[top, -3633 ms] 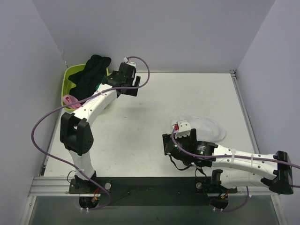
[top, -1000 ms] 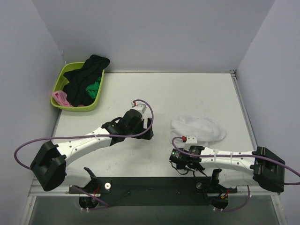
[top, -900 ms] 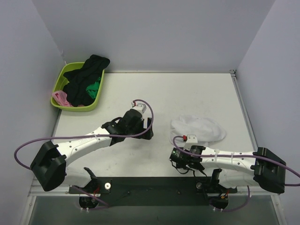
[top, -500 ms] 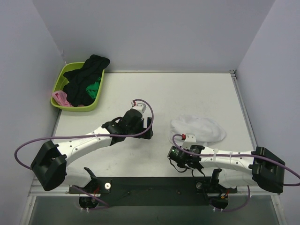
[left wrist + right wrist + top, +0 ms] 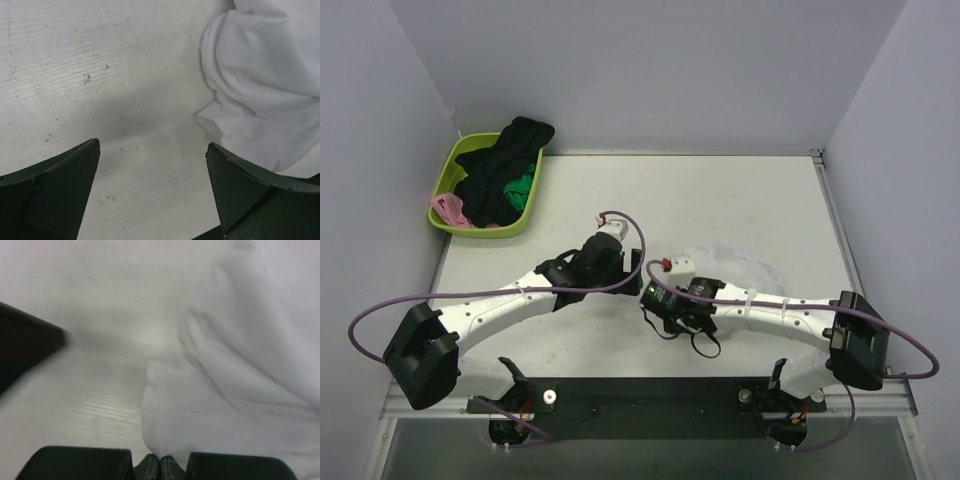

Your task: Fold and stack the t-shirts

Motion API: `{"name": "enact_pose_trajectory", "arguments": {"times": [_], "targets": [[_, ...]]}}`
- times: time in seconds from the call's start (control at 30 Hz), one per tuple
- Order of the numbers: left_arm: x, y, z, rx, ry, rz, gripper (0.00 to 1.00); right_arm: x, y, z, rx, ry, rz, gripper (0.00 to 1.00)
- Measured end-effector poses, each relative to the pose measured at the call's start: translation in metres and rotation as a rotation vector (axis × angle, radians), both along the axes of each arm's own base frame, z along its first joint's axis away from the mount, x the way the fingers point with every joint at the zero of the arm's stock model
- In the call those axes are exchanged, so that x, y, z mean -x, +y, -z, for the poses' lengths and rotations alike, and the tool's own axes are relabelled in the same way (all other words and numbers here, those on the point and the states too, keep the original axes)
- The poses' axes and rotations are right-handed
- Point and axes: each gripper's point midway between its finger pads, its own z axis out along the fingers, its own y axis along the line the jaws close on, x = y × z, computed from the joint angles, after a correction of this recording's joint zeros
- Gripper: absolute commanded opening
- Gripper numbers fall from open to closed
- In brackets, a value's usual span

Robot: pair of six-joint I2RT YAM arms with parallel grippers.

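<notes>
Top view: white t-shirt (image 5: 745, 268) lies crumpled on bench (image 5: 720, 190), right of ctr, toward the front. Its edge is hard to trace vs the pale surface. Right gripper (image 5: 658, 300) is at the shirt's left end, arm stretched low across the front of the bench from the right. Left gripper (image 5: 632, 272) is just beside it, on its left. Wrists close together; can't tell if they touch.

Right wrist cam: right gripper (image 5: 159, 461) jaws closed tight, no gap showing, w/ a fold of the white t-shirt (image 5: 230, 390) pinched btwn the tips. Cloth runs up and to the right from the pinch in soft ridges, the rest lying on the bench (image 5: 75, 390). Blurred dark shape (image 5: 22, 342) at left edge; can't say what it is.

Left wrist cam: left gripper (image 5: 152, 147) spread wide, holding nothing. Fingers (image 5: 55, 190) dark green, bare bench (image 5: 100, 70) btwn them. White t-shirt (image 5: 265, 85) is bunched in the upper right, ahead of the right-hand finger. One lobe comes near that finger's tip, not touching as far as seen.

Back-left corner: lime green basket (image 5: 465, 155) w/ black t-shirt (image 5: 510, 160) heaped in it and spilling over the far rim. Green t-shirt (image 5: 524, 187) shows under the black one, and pink t-shirt (image 5: 448, 209) hangs over the near-left rim. Basket is well apart from both grippers.
</notes>
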Motion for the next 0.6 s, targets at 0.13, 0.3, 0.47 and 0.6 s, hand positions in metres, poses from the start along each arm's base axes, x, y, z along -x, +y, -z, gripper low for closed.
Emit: {"name": "enact_pose_trajectory", "arguments": {"times": [0.13,0.3,0.47,0.6], "targets": [[-0.004,0.008,-0.01,0.019,-0.022,-0.026,0.98,-0.046,0.082,-0.107,-0.19,-0.143,-0.123,0.0],[-0.014,0.031,-0.022,0.049,-0.052,-0.095,0.97,-0.078,0.105,-0.209,-0.289,-0.275,-0.192,0.0],[-0.023,0.062,-0.031,0.066,-0.073,-0.181,0.97,-0.094,0.09,-0.278,-0.309,-0.37,-0.223,0.0],[-0.023,0.069,-0.042,0.083,-0.098,-0.2,0.97,-0.097,0.07,-0.3,-0.275,-0.392,-0.234,0.0]]}}
